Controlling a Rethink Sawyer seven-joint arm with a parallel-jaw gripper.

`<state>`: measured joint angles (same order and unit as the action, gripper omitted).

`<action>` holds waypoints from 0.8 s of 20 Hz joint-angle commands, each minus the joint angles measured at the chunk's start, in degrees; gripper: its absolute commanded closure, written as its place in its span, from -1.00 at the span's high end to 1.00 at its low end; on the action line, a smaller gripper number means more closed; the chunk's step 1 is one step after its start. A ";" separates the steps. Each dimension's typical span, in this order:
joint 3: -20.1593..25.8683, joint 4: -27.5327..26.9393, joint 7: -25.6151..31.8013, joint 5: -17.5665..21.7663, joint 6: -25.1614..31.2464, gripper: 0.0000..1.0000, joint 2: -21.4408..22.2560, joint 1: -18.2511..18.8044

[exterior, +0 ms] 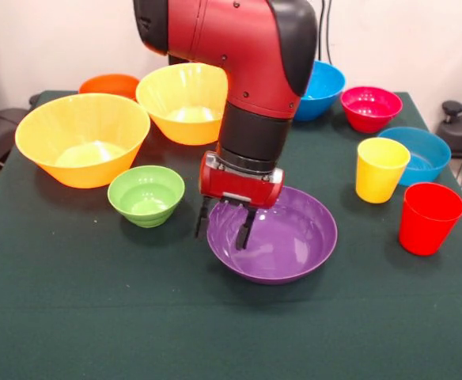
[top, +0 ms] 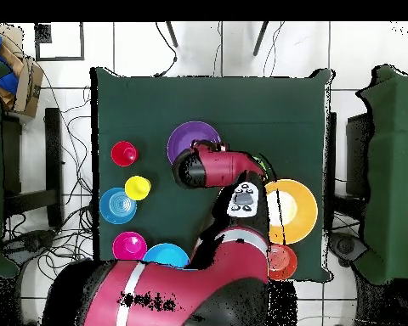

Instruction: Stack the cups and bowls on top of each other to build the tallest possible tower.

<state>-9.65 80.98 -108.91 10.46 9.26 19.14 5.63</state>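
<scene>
My gripper hangs open over the left rim of the wide purple bowl, one finger outside the rim and the other inside the bowl. A small green bowl sits just left of it. Two large yellow-orange bowls stand further left and behind. The yellow cup and red cup stand upright on the right. No tower shows: each bowl and cup stands alone. In the overhead view the arm partly hides the gripper beside the purple bowl.
An orange bowl sits at the far left, a blue bowl and a pink-red bowl at the back right, and another blue bowl behind the cups. The green table cloth ends close to the red cup.
</scene>
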 commanded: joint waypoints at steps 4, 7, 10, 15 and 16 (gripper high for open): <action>8.53 -0.76 0.02 -3.75 20.11 1.00 -1.17 6.39; 8.24 -1.77 -0.80 -3.20 18.62 1.00 -2.73 6.09; 8.01 -2.58 -1.20 -2.48 18.46 1.00 -3.26 5.88; 7.29 -4.22 -1.82 -1.82 17.95 1.00 -4.49 5.33; 7.20 -4.47 -1.95 -1.84 17.88 1.00 -4.66 5.21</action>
<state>-7.75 80.59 -108.91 8.35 23.23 18.76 11.44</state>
